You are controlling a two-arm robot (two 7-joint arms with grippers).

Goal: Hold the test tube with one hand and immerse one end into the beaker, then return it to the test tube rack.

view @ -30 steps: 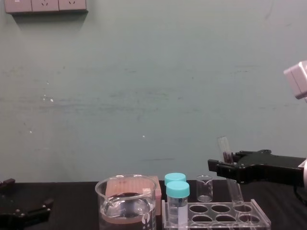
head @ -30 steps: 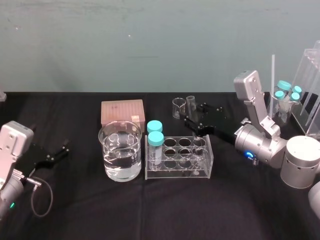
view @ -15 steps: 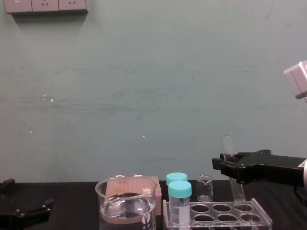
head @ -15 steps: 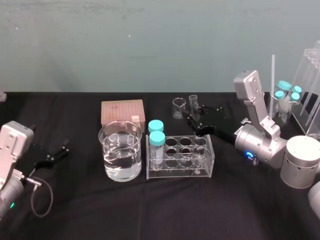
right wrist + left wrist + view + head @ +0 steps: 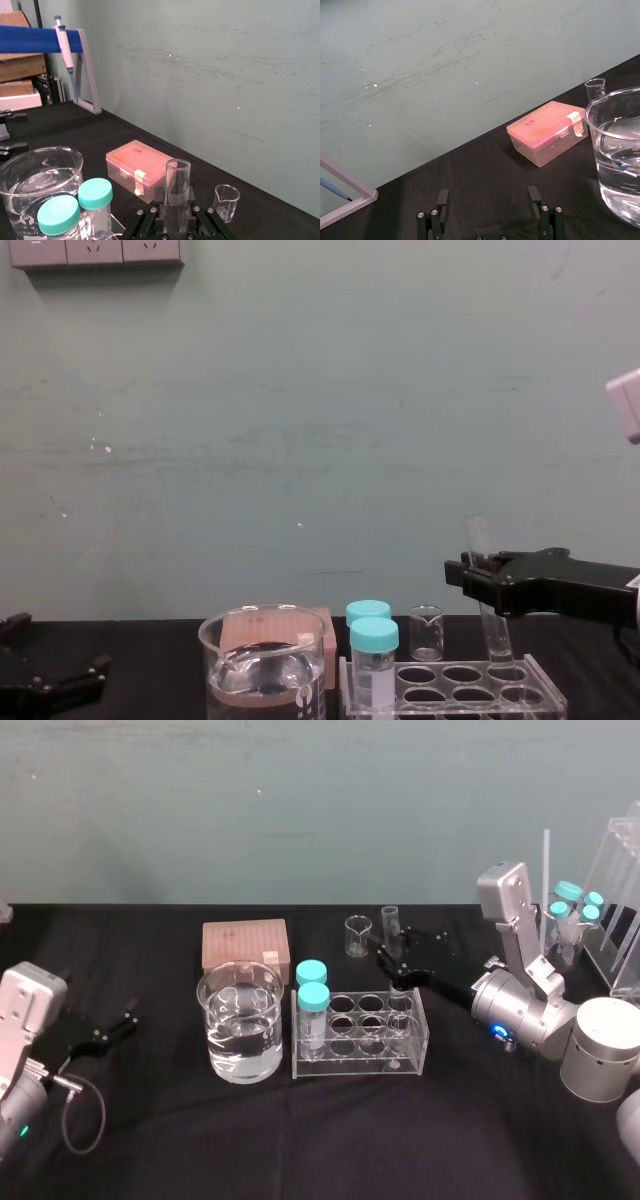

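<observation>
Right gripper: the black two-fingered right gripper (image 5: 392,960) (image 5: 470,575) reaches in over the far right end of the rack, its fingers clamped around the tube's middle.
Test tube: long slim clear glass test tube (image 5: 389,925) (image 5: 495,635) (image 5: 177,187), open mouth up, leaning slightly. Its upper part stands out above the fingers.
Tube tip: at the far-row hole on the rack's right end; I cannot tell whether it has entered.
Rack: low clear acrylic test tube rack (image 5: 355,1065) (image 5: 450,690) with two rows of round holes, on the black-covered table (image 5: 300,1140).
Vials: two short teal-capped vials (image 5: 312,995) (image 5: 373,635) stand in the rack's left-end holes.
Beaker: large wide clear glass beaker (image 5: 215,1020) (image 5: 262,660), part full of clear liquid, just left of the rack.
Behind: a pink lidded plastic box (image 5: 245,942) (image 5: 547,132) and a tiny clear beaker (image 5: 356,935).
Left gripper: the black left gripper (image 5: 118,1025) (image 5: 488,205) is parked low at the table's left, well apart from the beaker, fingers spread, holding nothing.
</observation>
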